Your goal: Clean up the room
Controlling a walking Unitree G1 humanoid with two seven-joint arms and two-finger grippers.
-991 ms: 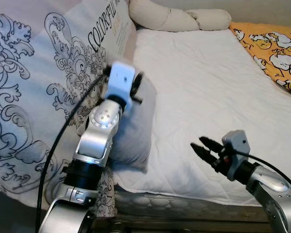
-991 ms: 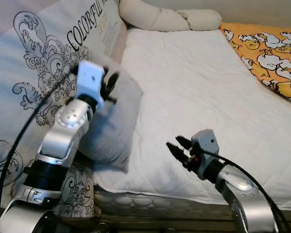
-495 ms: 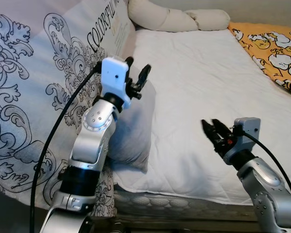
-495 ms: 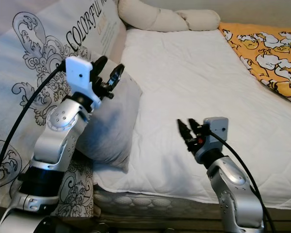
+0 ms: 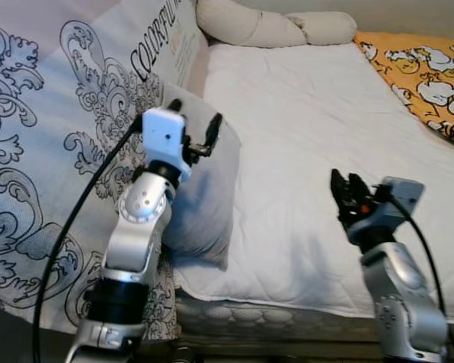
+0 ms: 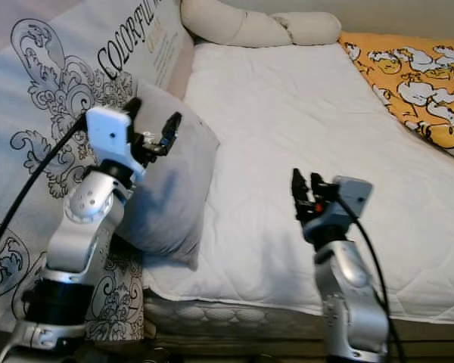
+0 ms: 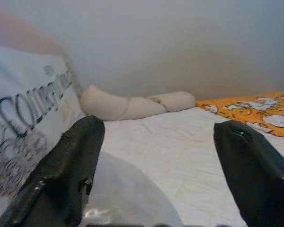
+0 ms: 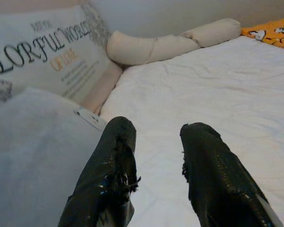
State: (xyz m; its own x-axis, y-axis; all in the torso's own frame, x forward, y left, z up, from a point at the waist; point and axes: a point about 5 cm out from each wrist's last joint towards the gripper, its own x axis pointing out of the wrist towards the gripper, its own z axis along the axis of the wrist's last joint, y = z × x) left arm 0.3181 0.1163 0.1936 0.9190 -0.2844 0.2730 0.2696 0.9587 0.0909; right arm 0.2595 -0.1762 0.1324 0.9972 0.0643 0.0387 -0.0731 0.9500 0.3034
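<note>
The left gripper [image 5: 193, 128] is raised over the grey pillow [image 5: 204, 204], its fingers [image 7: 68, 175] spread wide apart with nothing between them. The pillow lies at the near left corner of the bed [image 5: 318, 136], at about 9 o'clock from the middle of the mattress, propped against the patterned duvet [image 5: 53, 151] with black scrollwork and printed lettering that is bunched along the bed's left side. The gripper appears to hover just above the pillow's upper edge, though contact cannot be judged from the head views.

The right gripper [image 5: 346, 190] is held up over the near part of the white sheet, at about 5 o'clock, fingers [image 8: 109, 175] slightly apart and empty, pointing toward the head of the bed.

At 12 o'clock a long cream bolster [image 5: 272, 26] lies across the far end. At about 2 o'clock an orange cartoon-print blanket [image 5: 431, 79] covers the far right side.
</note>
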